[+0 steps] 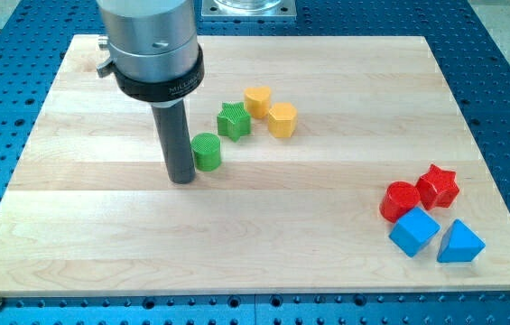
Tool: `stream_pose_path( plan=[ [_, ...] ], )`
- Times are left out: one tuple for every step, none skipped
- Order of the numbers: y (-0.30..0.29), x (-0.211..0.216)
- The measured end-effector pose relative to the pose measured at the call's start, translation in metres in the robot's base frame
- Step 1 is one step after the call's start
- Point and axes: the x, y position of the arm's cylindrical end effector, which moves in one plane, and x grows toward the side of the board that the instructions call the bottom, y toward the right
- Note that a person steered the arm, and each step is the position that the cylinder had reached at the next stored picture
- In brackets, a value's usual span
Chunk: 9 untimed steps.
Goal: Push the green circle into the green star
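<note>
The green circle stands on the wooden board left of centre. The green star lies just up and to the right of it, with a small gap between them. My tip rests on the board right at the circle's lower left side, touching or nearly touching it. The rod rises from there to the grey arm body at the view's top left.
Two yellow blocks sit right of the green star, the nearer one close to it. At the view's lower right are a red circle, a red star, a blue cube and a blue triangle. The board's edge runs along the bottom.
</note>
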Motion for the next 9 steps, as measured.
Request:
stream_pose_path(
  plan=[
    [-0.013, 0.047],
    [-0.003, 0.05],
    [0.021, -0.006],
    [0.033, -0.019],
    [0.041, -0.03],
    [0.041, -0.03],
    [0.044, -0.023],
    [0.044, -0.004],
    [0.079, 0.036]
  ],
)
